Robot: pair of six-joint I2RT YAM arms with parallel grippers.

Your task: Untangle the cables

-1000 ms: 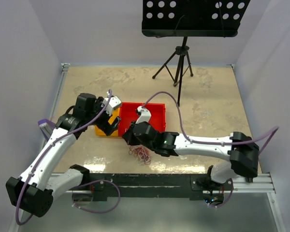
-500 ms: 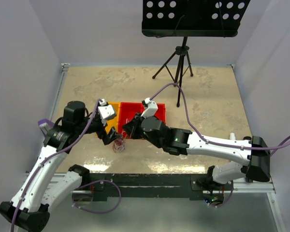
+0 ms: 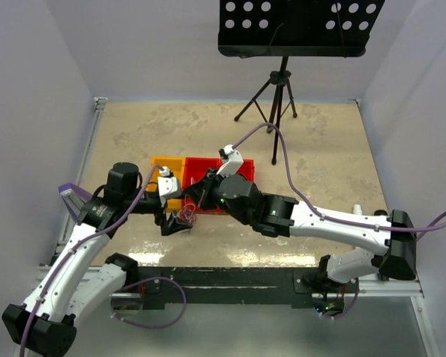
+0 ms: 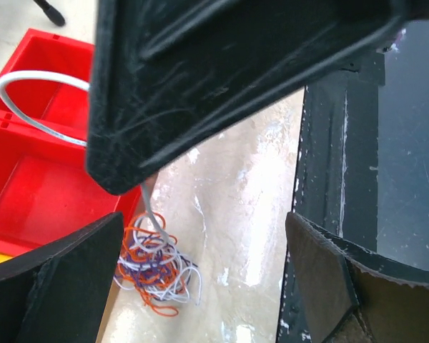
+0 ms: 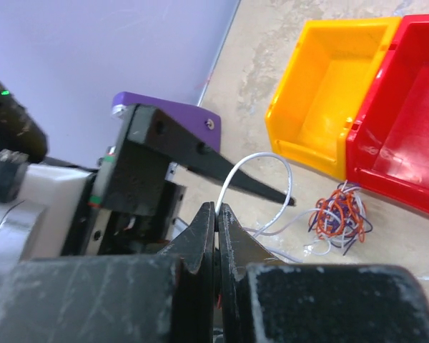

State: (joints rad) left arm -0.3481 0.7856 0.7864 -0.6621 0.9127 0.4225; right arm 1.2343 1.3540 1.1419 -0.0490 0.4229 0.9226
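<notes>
One white strand (image 5: 272,158), pinched between the black right gripper's (image 5: 217,214) pressed-together fingers, trails toward 6 o'clock to the small tangled bundle of thin red, orange and white cables (image 5: 339,218) lying on the beige tabletop (image 3: 320,149) beneath the nearer, spread-fingered black left gripper (image 4: 204,218).

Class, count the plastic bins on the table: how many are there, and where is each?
2. The yellow bin sits left of the red bin, side by side, just beyond the cables. No others show, though some could be hidden.
</notes>
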